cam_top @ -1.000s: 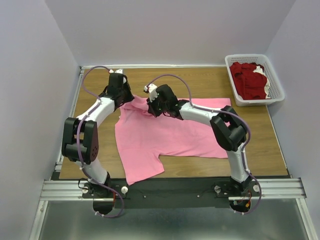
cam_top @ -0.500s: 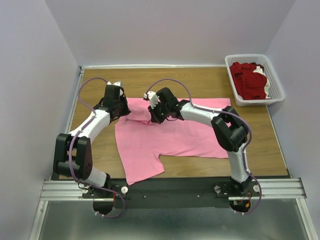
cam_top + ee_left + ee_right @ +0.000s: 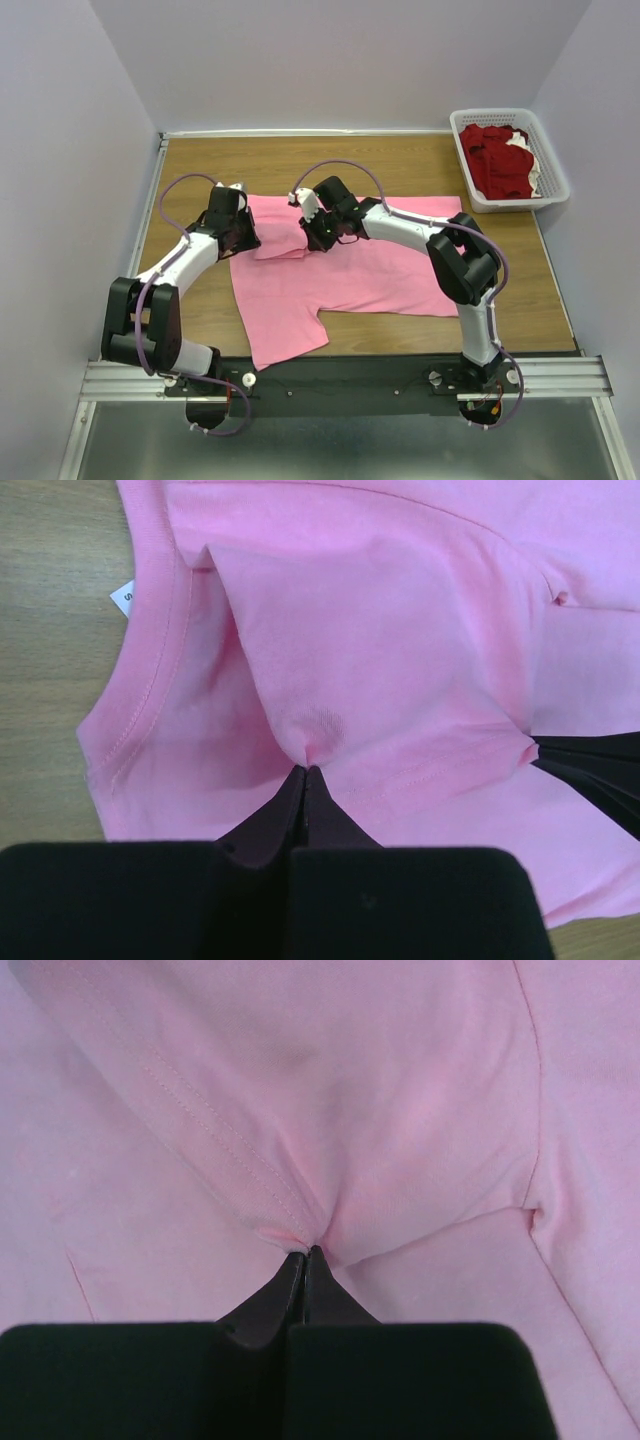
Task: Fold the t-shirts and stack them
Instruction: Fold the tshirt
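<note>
A bright pink t-shirt (image 3: 350,270) lies spread on the wooden table, with its upper-left part folded over as a flap (image 3: 280,242) onto the body. My left gripper (image 3: 243,238) is shut on the flap's left end; in the left wrist view its tips (image 3: 308,769) pinch a pucker of pink cloth (image 3: 400,630) beside the neckline. My right gripper (image 3: 320,240) is shut on the flap's right end, its tips (image 3: 306,1252) nipping a hemmed fold of pink cloth (image 3: 420,1110). Dark red t-shirts (image 3: 498,160) lie heaped in the basket.
The white lattice basket (image 3: 556,170) stands at the table's back right corner against the wall. Pale walls close in the table on three sides. A white size label (image 3: 123,597) sticks out at the shirt's neck. The metal rail (image 3: 340,378) holding the arm bases runs along the near edge.
Both grippers have come toward the near edge and lower, carrying the pink cloth between them. The lifted part now lies folded over the shirt's body.
</note>
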